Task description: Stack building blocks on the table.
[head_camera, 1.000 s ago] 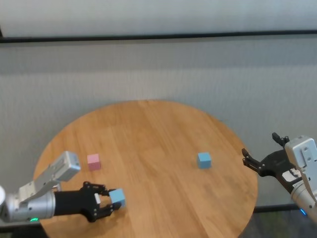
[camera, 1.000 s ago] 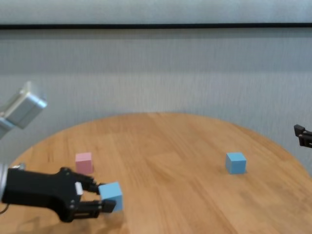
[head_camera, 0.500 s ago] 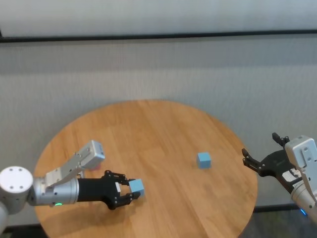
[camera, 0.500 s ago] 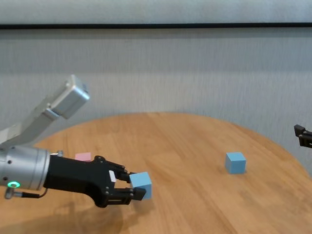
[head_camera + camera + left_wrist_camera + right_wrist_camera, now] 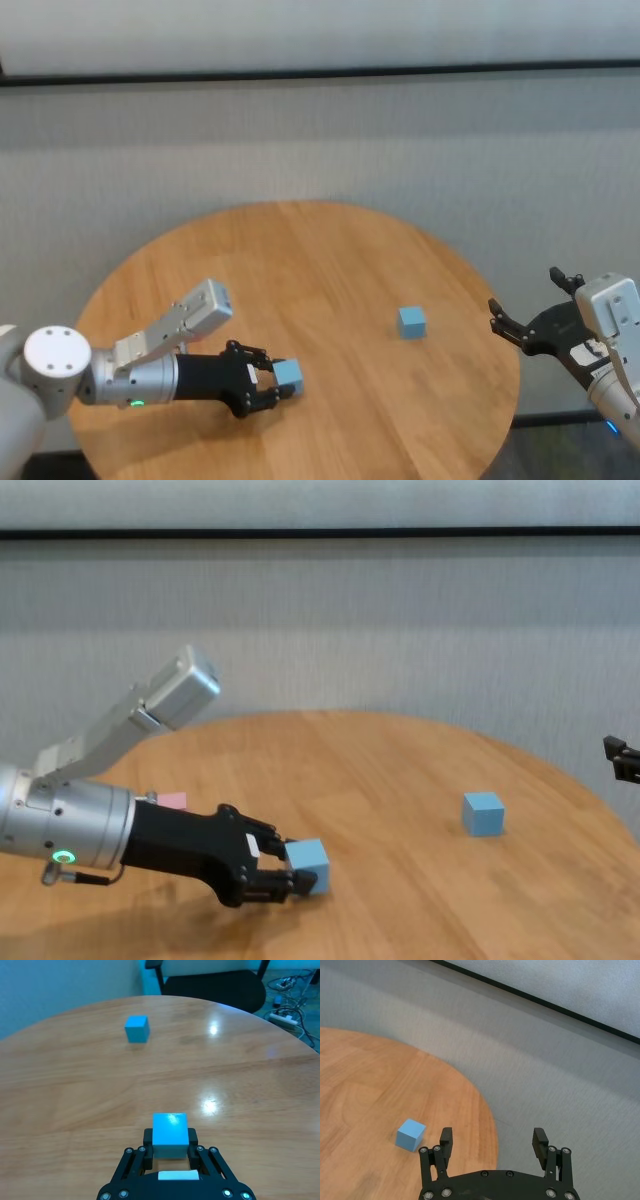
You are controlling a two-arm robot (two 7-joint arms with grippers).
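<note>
Nowhere any readable writing. My left pincer (image 5: pixel 272 382) grips a light blue block (image 5: pixel 288 376) above the table (image 5: pixel 330 260), well left of the other blue block (image 5: pixel 411 322); my right pincer (image 5: pixel 492 1143) gapes wide off the table's right edge.

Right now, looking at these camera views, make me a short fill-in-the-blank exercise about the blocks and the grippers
1. The left gripper is shut on a light ____ block.
2. The other blue block sits on the table, nearer the ____ gripper.
3. The right gripper hangs beyond the table's edge with its fingers ____.
4. The block partly hidden behind the left arm in the chest view is ____.

Missing words: blue; right; open; pink
</note>
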